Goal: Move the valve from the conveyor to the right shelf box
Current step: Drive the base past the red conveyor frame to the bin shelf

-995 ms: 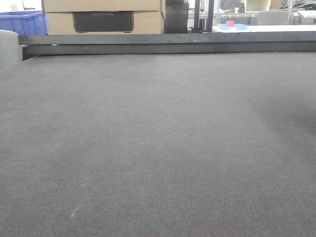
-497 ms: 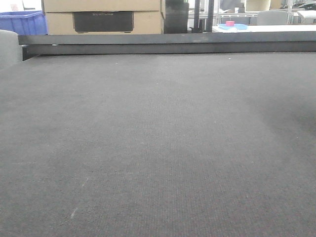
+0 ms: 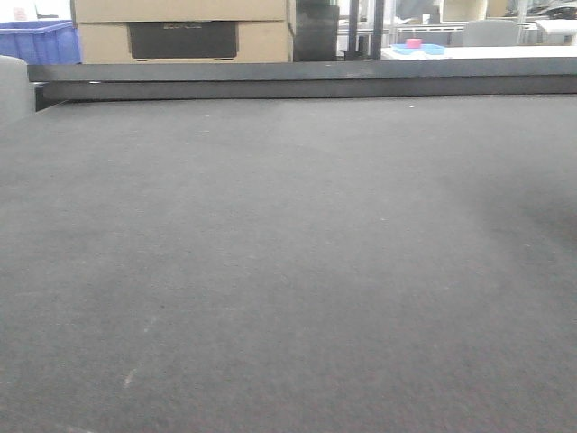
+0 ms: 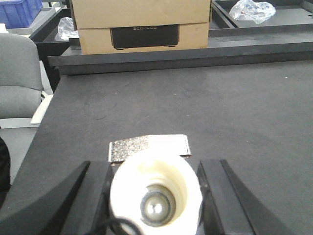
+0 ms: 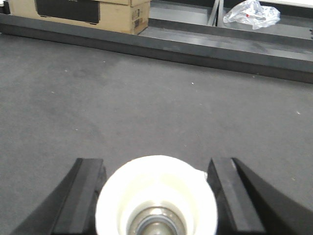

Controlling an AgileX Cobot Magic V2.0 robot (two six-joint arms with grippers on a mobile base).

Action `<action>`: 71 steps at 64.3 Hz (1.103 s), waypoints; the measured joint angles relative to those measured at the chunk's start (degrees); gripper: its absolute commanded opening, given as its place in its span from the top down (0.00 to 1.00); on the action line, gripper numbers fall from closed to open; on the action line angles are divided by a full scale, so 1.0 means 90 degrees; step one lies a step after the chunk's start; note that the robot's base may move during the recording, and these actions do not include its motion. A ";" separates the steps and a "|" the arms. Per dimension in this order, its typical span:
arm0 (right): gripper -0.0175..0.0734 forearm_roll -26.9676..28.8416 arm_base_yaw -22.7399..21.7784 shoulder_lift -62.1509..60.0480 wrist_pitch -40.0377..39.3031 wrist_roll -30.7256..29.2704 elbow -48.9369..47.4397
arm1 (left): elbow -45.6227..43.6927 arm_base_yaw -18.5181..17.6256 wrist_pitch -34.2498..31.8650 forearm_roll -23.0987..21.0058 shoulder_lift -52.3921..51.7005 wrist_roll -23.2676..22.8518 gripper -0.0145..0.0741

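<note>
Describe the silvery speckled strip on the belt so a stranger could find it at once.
Start at the wide dark grey woven conveyor belt in front of the brown cardboard box. Toward its left edge lies a flat rectangular silvery speckled strip; it alone glitters on the plain dark fabric.

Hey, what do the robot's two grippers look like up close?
Both the left gripper and right gripper have matte black, wedge-shaped fingers with flat inner faces. No markings or labels show. A thin dark cable curls at the bottom of the left wrist view.
</note>
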 measured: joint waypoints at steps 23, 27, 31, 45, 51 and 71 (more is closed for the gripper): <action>0.98 0.0000 0.0000 0.0000 0.0000 0.0000 0.0000 | 0.0000 0.0000 0.0000 0.0000 0.0000 0.0000 0.96; 0.98 0.0012 0.0000 0.0000 0.0000 0.0000 0.0000 | 0.0000 0.0000 0.0000 0.0000 0.0000 0.0000 0.96; 0.98 0.0012 0.0000 0.0000 0.0000 0.0000 0.0000 | 0.0000 0.0000 0.0000 0.0000 0.0000 0.0000 0.96; 0.98 0.0012 0.0000 0.0000 0.0000 0.0000 0.0000 | 0.0010 0.0000 0.0010 0.0000 -0.0066 0.0000 0.96; 0.98 0.0012 0.0000 0.0000 0.0000 0.0000 0.0000 | 0.0010 0.0000 0.0010 0.0000 -0.0066 0.0000 0.96; 0.98 0.0012 0.0000 0.0000 0.0000 0.0000 0.0000 | 0.0010 -0.0047 0.0010 0.0002 -0.0066 0.0000 0.96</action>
